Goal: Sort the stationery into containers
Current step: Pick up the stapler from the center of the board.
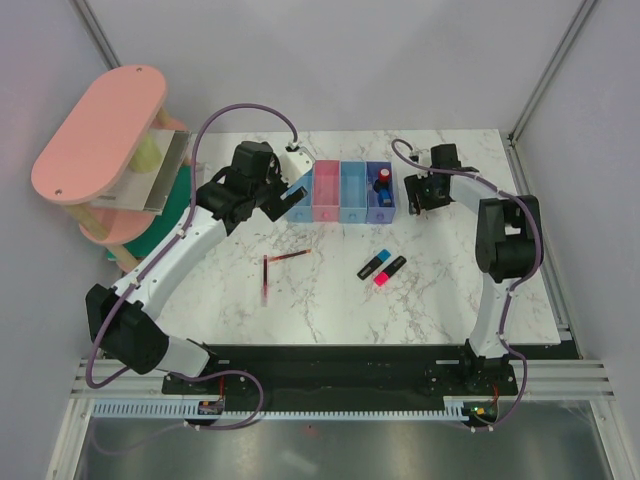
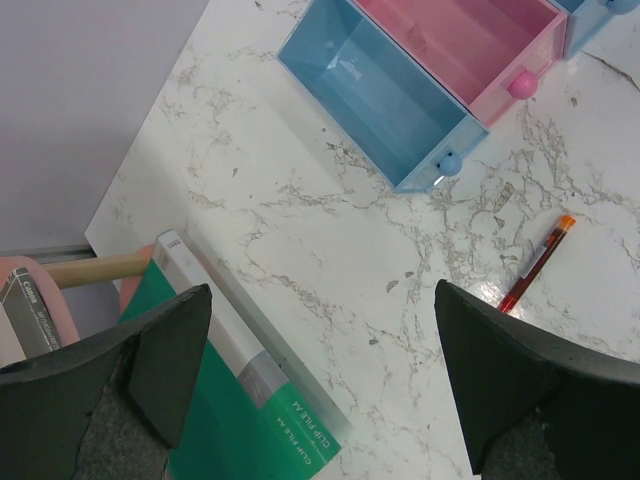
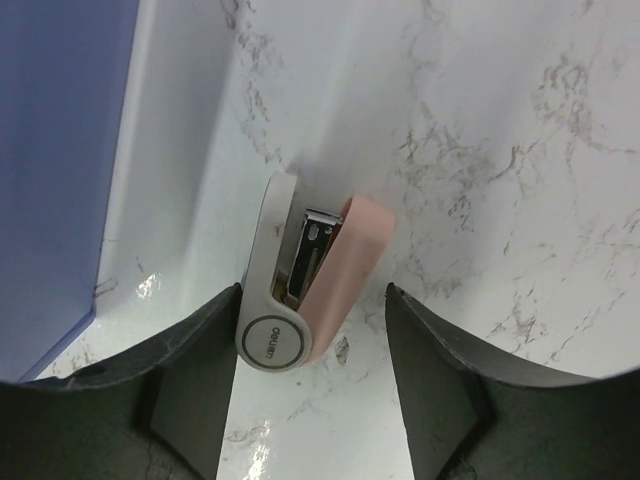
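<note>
- Stationery [image 1: 380,268] lies scattered on the marble tabletop [image 1: 440,300], and both arms reach from the near edge toward the row of bins [image 1: 352,195].
- The left arm stretches diagonally. The left pincer [image 2: 322,320] hangs wide open and empty over the tabletop, just short of the light blue end bin [image 2: 390,90].
- The right arm folds sharply. The right pincer [image 3: 312,305] points down, its fingers parted either side of a small pink-and-white stapler [image 3: 345,265], not clamped.
- That stapler lies flat just beside the purple bin [image 1: 375,205].
- A red-black capped piece [image 1: 383,184] stands inside the purple bin.
- Mid-tabletop, the first dark-red pen [image 1: 266,282] and the second dark-red pen [image 1: 292,255] form a corner.
- To their right, the blue highlighter [image 1: 370,266] and the pink highlighter [image 1: 391,270] lie side by side.
</note>
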Action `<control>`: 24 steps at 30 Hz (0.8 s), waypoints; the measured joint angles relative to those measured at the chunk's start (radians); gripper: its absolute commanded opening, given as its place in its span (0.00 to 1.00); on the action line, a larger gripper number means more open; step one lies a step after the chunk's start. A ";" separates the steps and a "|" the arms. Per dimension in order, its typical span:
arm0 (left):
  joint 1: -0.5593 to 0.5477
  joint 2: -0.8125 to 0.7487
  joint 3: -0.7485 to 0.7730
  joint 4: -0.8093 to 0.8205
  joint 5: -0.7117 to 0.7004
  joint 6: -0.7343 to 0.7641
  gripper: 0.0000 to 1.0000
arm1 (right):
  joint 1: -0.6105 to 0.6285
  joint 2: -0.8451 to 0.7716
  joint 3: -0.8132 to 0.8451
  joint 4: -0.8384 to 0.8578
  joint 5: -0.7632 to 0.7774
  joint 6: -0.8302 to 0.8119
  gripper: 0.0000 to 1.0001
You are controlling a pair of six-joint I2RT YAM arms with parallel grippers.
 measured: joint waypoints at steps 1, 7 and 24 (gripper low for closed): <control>0.000 0.000 0.000 0.000 0.000 0.000 1.00 | 0.000 0.005 0.006 0.000 0.004 -0.001 0.61; 0.000 -0.001 0.000 0.000 0.000 0.000 1.00 | 0.000 0.027 0.032 0.014 0.012 -0.011 0.46; 0.000 -0.010 0.000 -0.009 -0.001 0.005 1.00 | 0.000 -0.047 0.029 -0.019 0.091 -0.118 0.45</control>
